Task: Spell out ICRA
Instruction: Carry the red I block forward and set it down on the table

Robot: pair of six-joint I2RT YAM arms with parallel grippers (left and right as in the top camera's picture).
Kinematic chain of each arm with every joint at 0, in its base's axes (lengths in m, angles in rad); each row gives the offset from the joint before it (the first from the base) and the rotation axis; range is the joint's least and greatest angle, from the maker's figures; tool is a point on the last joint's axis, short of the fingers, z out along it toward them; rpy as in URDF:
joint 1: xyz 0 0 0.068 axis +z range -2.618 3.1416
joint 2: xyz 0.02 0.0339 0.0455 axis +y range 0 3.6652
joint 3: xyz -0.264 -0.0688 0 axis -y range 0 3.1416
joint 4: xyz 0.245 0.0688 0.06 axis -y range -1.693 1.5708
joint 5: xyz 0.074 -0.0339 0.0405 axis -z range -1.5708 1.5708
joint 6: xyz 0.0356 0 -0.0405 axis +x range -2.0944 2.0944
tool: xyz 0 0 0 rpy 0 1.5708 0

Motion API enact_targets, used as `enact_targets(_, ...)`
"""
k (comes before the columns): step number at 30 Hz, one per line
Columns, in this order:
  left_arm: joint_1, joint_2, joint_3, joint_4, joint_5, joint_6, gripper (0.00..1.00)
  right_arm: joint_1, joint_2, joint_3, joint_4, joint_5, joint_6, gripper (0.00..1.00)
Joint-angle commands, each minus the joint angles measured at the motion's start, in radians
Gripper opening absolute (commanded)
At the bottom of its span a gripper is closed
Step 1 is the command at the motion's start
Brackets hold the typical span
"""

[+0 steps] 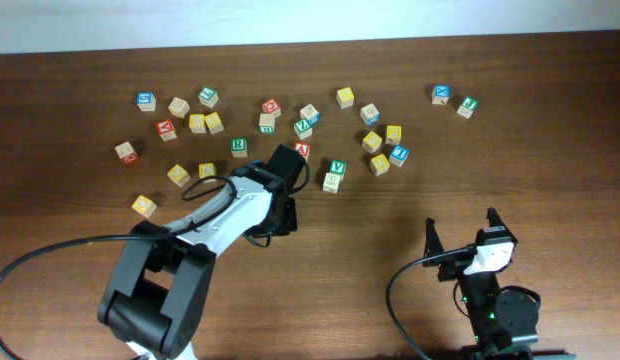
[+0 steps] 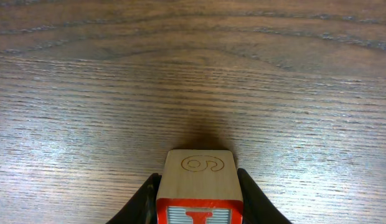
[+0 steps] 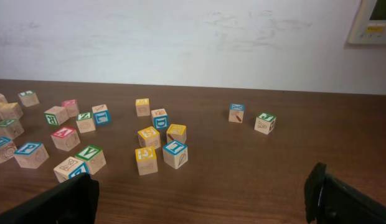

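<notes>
My left gripper (image 2: 199, 190) is shut on a wooden cube, the red-framed I (image 2: 200, 178), held just above bare table; its top face bears an engraved mark. From overhead the left gripper (image 1: 281, 214) hides that cube. The red-framed A (image 1: 302, 150) lies just beyond the left wrist, and the green-framed R (image 1: 239, 146) is to its left. Several yellow cubes lie about; I cannot tell which is the C. My right gripper (image 1: 461, 232) stands open near the front right, its black fingers (image 3: 62, 202) wide apart over bare wood with nothing between them.
Several other letter cubes are scattered across the far half of the table (image 1: 390, 230), including a green V (image 1: 337, 166) and a blue and green pair (image 1: 454, 99) at far right. A white wall (image 3: 193, 37) rises behind the table.
</notes>
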Motion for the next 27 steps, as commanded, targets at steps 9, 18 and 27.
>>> enact_targets(9, -0.011, 0.013, 0.002, 0.005, 0.058, 0.014, 0.29, -0.008, -0.008, -0.007, -0.003, 0.008, -0.007, 0.98)
enact_targets(18, -0.011, 0.013, 0.002, 0.01, 0.045, 0.043, 0.34, -0.008, -0.008, -0.007, -0.003, 0.008, -0.007, 0.98)
enact_targets(27, -0.001, 0.012, 0.031, 0.004, 0.041, 0.043, 0.96, -0.008, -0.008, -0.007, -0.003, 0.008, -0.007, 0.98)
